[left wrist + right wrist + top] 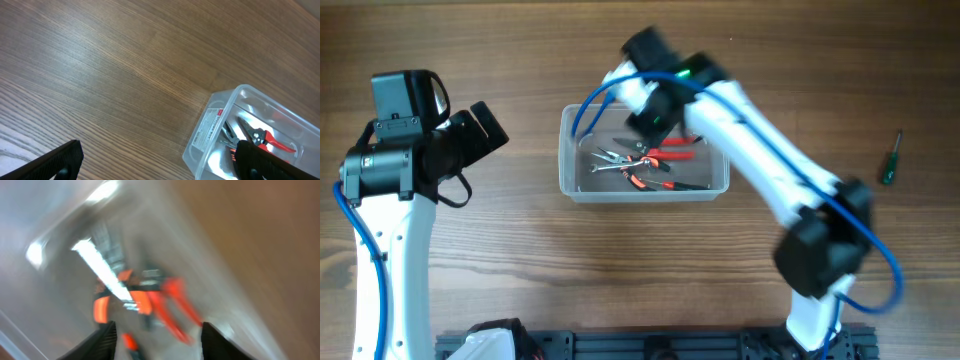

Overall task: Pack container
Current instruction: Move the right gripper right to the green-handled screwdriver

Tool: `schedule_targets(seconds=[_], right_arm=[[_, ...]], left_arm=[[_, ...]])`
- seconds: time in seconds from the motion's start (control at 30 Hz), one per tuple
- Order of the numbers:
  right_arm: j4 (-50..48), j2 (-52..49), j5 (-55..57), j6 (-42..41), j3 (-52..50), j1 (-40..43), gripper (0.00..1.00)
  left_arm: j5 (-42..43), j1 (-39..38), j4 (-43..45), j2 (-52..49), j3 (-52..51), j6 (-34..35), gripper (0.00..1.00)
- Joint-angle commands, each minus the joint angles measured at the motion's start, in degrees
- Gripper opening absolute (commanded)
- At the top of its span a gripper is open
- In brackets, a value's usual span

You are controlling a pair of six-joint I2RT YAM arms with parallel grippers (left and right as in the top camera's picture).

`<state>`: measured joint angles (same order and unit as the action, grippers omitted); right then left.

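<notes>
Several pliers (645,160) lie in the container (620,192) at mid-surface; the right gripper (160,340) hovers above, jaws apart and empty: likely the release step. Next, fetch the green screwdriver (891,158) lying well right; left gripper (160,165) jaws stand wide apart.

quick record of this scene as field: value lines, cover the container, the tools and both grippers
container: clear plastic tub, upright, mid-table
inside: red-handled hand tools, several, overlapping
outside: green-handled screwdriver, lying on the table on the right arm's side
left gripper: open, empty, over bare wood beside the tub
right gripper: open, over the tools in the tub, wrist view blurred
</notes>
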<state>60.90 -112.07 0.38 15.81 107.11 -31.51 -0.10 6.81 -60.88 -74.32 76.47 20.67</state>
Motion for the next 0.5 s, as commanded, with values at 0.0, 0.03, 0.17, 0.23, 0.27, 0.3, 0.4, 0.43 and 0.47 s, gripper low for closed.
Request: schedule_targets(seconds=[0.0,0.03,0.17,0.23,0.27,0.3,0.4,0.43,0.47], right_arm=[[-0.3,12.0,8.2,-17.9,3.3,11.2,0.66],[0.1,13.4,8.2,-20.1,3.3,14.5,0.69],[4.7,15.2,8.1,-29.4,3.3,28.9,0.91],[7.5,14.5,7.6,-33.0,3.0,36.5,0.92],[8.3,14.0,7.2,-34.3,2.8,39.1,0.92],[9.4,13.1,6.6,-35.8,2.5,43.3,0.94],[10.7,10.6,3.1,-35.7,1.8,51.7,0.99],[10.8,9.6,2.3,-35.4,1.6,54.0,0.99],[10.8,8.7,1.8,-35.3,1.2,56.1,1.0]], left_arm=[[0.7,-0.3,-0.1,-0.3,0.4,-0.9,1.0],[0.7,-0.3,-0.2,-0.3,0.4,-0.9,1.0],[0.7,-0.3,-0.2,-0.3,0.4,-0.9,1.0],[0.7,-0.3,-0.2,-0.3,0.4,-0.9,1.0],[0.7,-0.3,-0.2,-0.3,0.4,-0.9,1.0],[0.7,-0.3,-0.2,-0.3,0.4,-0.9,1.0],[0.7,-0.3,-0.2,-0.3,0.4,-0.9,1.0],[0.7,-0.3,-0.2,-0.3,0.4,-0.9,1.0],[0.7,-0.3,-0.2,-0.3,0.4,-0.9,1.0]])
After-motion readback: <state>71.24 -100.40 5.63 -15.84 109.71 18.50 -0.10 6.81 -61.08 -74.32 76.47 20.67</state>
